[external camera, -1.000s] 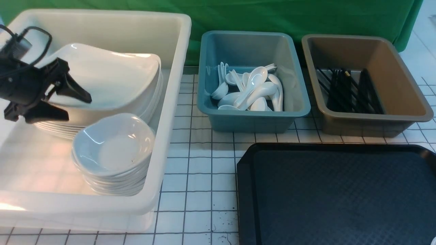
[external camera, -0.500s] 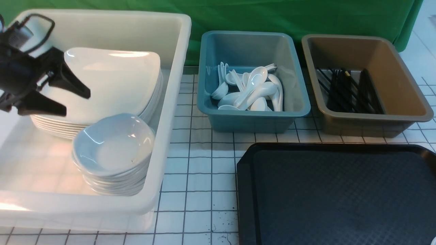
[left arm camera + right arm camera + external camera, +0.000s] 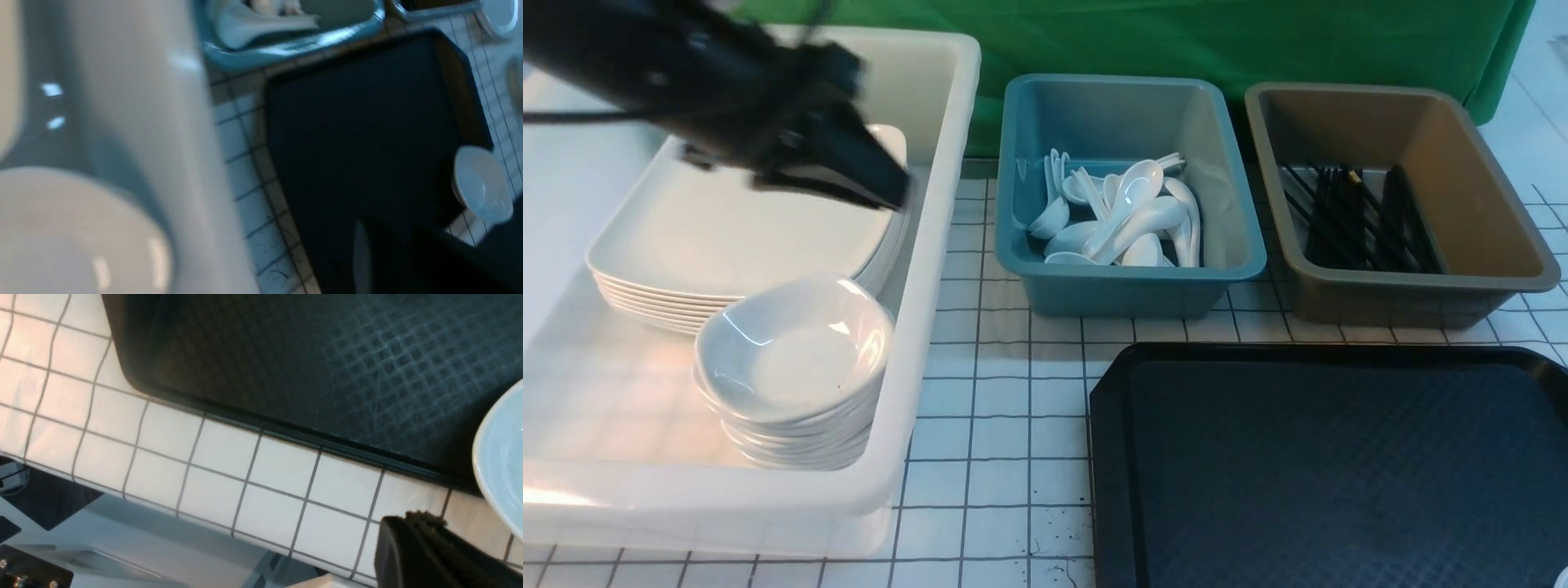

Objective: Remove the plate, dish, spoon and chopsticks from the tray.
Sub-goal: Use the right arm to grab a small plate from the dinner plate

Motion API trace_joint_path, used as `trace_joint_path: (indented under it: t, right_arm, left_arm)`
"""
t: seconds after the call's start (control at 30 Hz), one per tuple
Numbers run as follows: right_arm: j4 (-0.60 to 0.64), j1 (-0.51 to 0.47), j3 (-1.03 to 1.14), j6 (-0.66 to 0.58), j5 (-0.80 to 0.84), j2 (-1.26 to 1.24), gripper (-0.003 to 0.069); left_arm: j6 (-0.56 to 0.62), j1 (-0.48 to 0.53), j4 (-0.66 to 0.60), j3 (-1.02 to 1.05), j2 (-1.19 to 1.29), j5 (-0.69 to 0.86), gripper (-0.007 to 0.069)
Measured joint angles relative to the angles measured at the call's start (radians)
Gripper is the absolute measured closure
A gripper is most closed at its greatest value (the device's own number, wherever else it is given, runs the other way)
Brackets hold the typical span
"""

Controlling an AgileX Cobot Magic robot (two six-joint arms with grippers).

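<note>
The black tray (image 3: 1339, 474) shows a bare floor in the front view. A small white dish (image 3: 482, 183) sits at the tray's near right corner and overlaps its rim (image 3: 502, 457). The plate (image 3: 735, 229) lies flat on top of a plate stack in the white tub (image 3: 931, 245). My left gripper (image 3: 892, 194), blurred, hangs above that stack's right edge with its fingers drawn together and nothing between them. White spoons (image 3: 1127, 220) fill the blue tub; black chopsticks (image 3: 1356, 220) lie in the brown tub. My right gripper (image 3: 408, 522) is shut and empty over the table by the tray's front rim.
A stack of small dishes (image 3: 792, 367) stands in the white tub in front of the plates. The blue tub (image 3: 1127, 286) and brown tub (image 3: 1405, 294) stand behind the tray. White gridded table (image 3: 996, 392) lies between tub and tray.
My left arm swung from the tub's left side up and right across the plates, and its jaws came together. The top plate, tilted a second ago, now lies flat on the stack.
</note>
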Motion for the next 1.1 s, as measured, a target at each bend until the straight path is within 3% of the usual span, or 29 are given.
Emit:
trace_joint_path:
  t: [0.07, 0.17, 0.33, 0.43, 0.5, 0.67, 0.73, 0.9, 1.0, 1.1]
  right_arm:
    - [0.0, 0.0, 0.0, 0.001, 0.0, 0.0, 0.0615]
    - [0.0, 0.0, 0.005, -0.004, 0.0, 0.0, 0.0613]
    - [0.0, 0.0, 0.058, -0.045, -0.002, 0.033, 0.0587]
    - [-0.021, 0.0, 0.107, -0.064, -0.003, 0.103, 0.0512]
    - [-0.054, 0.0, 0.116, -0.072, -0.004, 0.178, 0.0398]
    - [-0.085, 0.001, 0.119, -0.074, -0.01, 0.322, 0.0327]
    - [-0.115, 0.014, 0.119, -0.046, -0.023, 0.377, 0.0321]
    - [-0.329, 0.113, 0.119, 0.103, -0.042, 0.515, 0.0302]
    - [-0.459, 0.18, 0.119, 0.225, -0.039, 0.587, 0.0236]
    - [-0.489, 0.215, 0.119, 0.266, -0.056, 0.641, 0.0169]
  left_arm:
    - [0.011, -0.105, 0.027, 0.0, 0.0, -0.01, 0.0612]
    - [0.015, -0.194, 0.076, 0.0, 0.0, -0.014, 0.0626]
    - [0.014, -0.241, 0.118, 0.0, -0.001, -0.004, 0.0626]
    - [0.004, -0.242, 0.14, 0.0, -0.002, 0.004, 0.0626]
    - [-0.013, -0.242, 0.158, 0.0, -0.002, 0.004, 0.0626]
    - [-0.016, -0.242, 0.16, -0.001, -0.002, 0.004, 0.0625]
    - [-0.016, -0.242, 0.16, -0.001, -0.002, 0.004, 0.0625]
    - [-0.016, -0.242, 0.16, -0.001, -0.002, 0.005, 0.0625]
    - [-0.016, -0.242, 0.16, -0.001, -0.002, 0.005, 0.0625]
    - [-0.016, -0.242, 0.162, -0.001, -0.002, 0.005, 0.0625]
